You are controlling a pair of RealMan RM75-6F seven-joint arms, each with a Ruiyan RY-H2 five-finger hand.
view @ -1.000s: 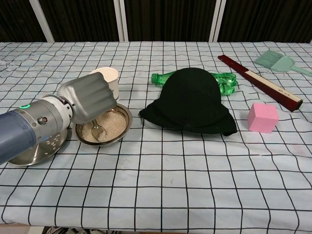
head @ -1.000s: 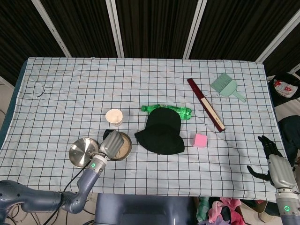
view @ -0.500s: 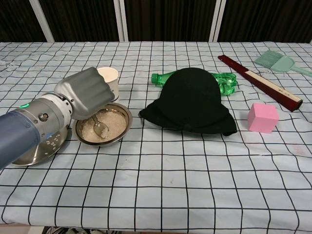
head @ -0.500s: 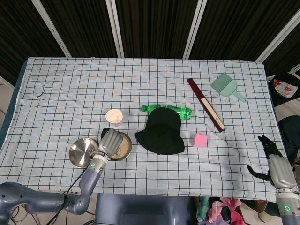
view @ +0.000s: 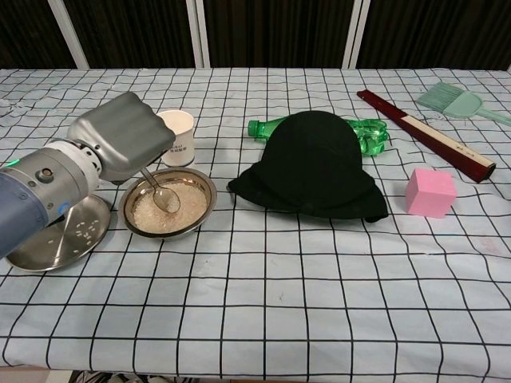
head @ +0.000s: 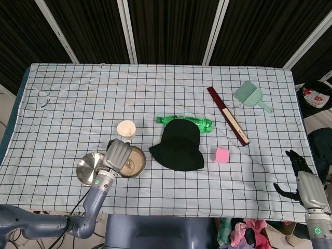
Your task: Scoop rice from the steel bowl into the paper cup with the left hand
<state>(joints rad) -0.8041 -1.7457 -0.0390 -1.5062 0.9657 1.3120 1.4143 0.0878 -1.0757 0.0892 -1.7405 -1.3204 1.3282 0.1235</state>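
A steel bowl (view: 198,219) (head: 139,165) holding rice stands near the table's front left. Just behind it is the white paper cup (view: 178,136) (head: 126,128). My left hand (view: 124,144) (head: 117,153) hangs over the bowl's left edge and grips a metal spoon (view: 163,197). The spoon's bowl is raised just above the rice, and I cannot tell whether it carries any. My right hand (head: 302,179) hovers off the table's front right corner, fingers spread and holding nothing.
A steel lid (view: 60,239) (head: 87,168) lies left of the bowl, under my left forearm. A black hat (view: 315,163) sits at the centre over a green bottle (view: 369,132). To the right are a pink cube (view: 430,192), a dark red folded fan (view: 427,134) and a green brush (view: 453,101).
My left hand has moved left and lifted, drawing the spoon up out of the rice. The right hand has not moved.
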